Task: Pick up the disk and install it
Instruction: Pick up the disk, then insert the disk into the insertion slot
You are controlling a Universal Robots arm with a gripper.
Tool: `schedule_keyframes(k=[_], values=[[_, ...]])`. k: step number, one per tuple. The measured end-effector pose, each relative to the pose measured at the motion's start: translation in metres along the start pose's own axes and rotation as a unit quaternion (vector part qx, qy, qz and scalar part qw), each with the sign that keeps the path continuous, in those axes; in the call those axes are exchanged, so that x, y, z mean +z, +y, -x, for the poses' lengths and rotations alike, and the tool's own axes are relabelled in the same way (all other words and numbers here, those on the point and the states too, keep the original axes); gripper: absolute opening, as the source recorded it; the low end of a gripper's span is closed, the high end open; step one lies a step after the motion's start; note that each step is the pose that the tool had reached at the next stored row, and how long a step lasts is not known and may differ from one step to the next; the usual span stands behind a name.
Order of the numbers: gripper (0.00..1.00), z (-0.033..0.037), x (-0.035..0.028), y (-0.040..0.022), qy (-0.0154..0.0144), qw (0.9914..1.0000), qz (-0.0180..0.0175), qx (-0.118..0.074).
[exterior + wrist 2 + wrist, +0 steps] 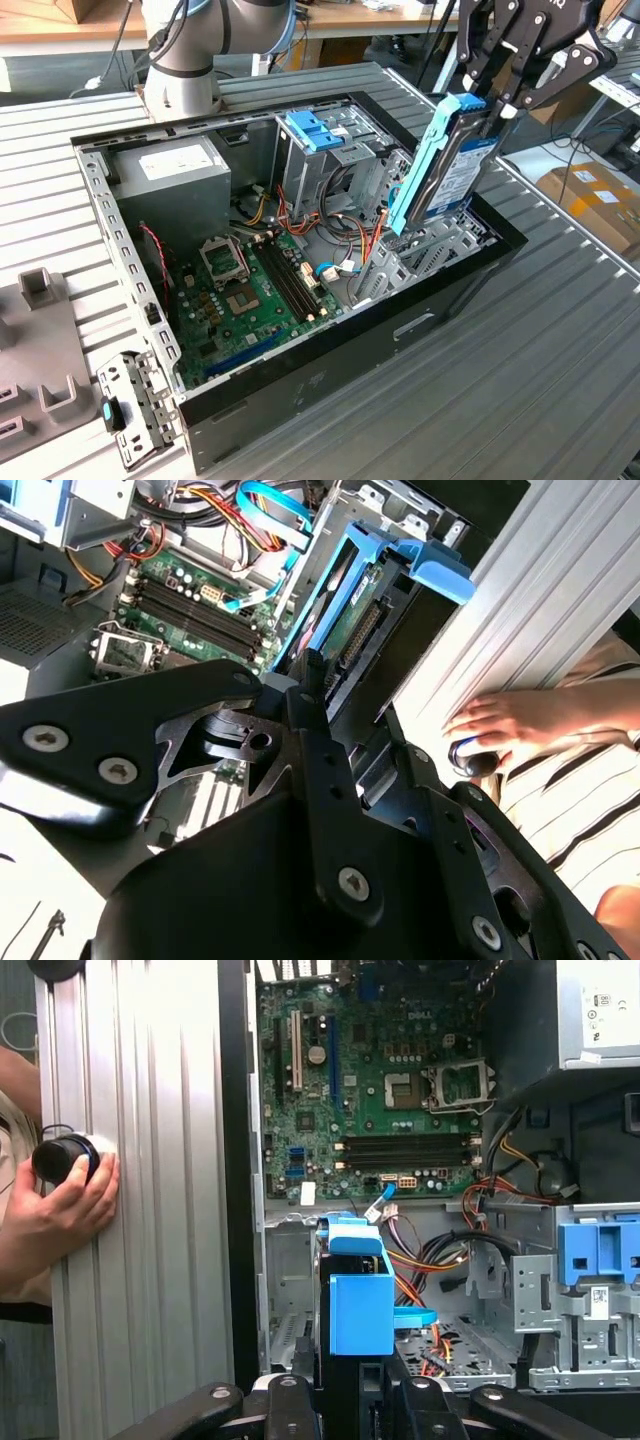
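The disk (455, 165) stands on edge, nearly upright with a slight lean, its silver body edged by a blue rail. The gripper (503, 100) clamps its top end. Its lower end meets the open computer case (330, 375) at the case's end on the exterior view's right.

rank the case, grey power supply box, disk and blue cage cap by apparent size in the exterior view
1. case
2. grey power supply box
3. disk
4. blue cage cap
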State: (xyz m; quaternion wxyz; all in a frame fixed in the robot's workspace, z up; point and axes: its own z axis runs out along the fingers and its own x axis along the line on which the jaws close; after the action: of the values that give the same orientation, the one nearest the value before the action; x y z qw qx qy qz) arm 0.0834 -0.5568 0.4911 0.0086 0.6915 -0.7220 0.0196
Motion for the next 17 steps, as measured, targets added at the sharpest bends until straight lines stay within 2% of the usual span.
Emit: schedule_keyframes(k=[5, 10, 12, 15, 17], values=[[0.35, -0.0001, 0.0011, -0.0022, 0.0002, 1.0, 0.0, 0.0], [0.35, 0.0002, 0.0075, -0.0039, 0.0, 1.0, 0.0, 0.0], [0.35, 0.0003, 0.0082, -0.005, 0.0, 1.0, 0.0, 0.0], [0.35, 0.0002, 0.0083, -0.005, -0.0016, 1.0, 0.0001, -0.001], [0.35, -0.0007, 0.0085, -0.0052, -0.0058, 0.99998, 0.0003, -0.001]])
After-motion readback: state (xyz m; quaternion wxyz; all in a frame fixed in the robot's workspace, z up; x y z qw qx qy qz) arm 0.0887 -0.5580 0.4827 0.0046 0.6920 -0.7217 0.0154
